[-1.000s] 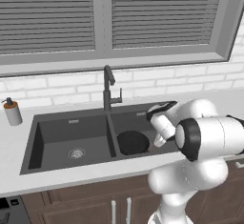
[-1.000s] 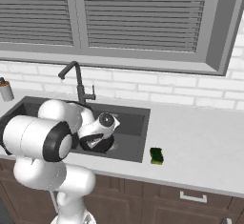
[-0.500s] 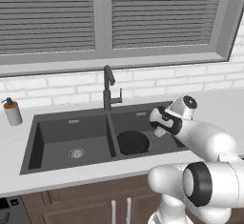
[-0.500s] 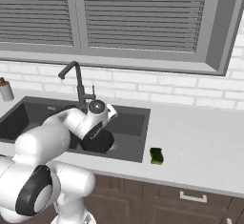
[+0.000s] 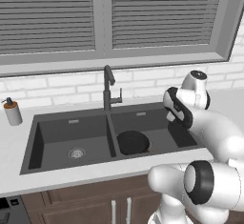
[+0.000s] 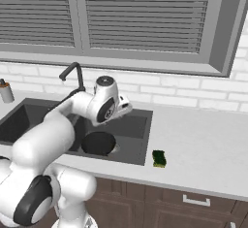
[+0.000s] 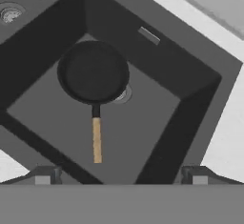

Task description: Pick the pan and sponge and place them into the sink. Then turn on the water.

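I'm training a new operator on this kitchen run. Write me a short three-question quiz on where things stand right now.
1. True or false: the pan lies in the sink basin on the tap's right as the base views show it.
2. Where is the sponge? A) in the left basin B) on the counter right of the sink C) in the gripper
3. Fill in: the gripper's jaws are ____ and hold nothing.

Key: 1 true. 2 B. 3 open.
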